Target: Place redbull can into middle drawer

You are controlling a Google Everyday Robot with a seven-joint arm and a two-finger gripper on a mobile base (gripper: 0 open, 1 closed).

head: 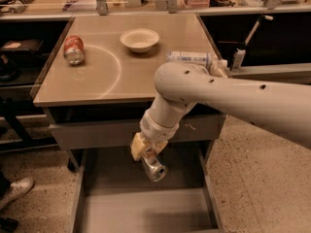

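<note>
Camera view shows me the gripper (147, 155) just below the beige tabletop (112, 81) front edge, its fingers (138, 148) closed on the slim silver-and-blue metal redbull can (155, 169), held tilted above the wide, shallow grey metal middle drawer (146, 210).
</note>
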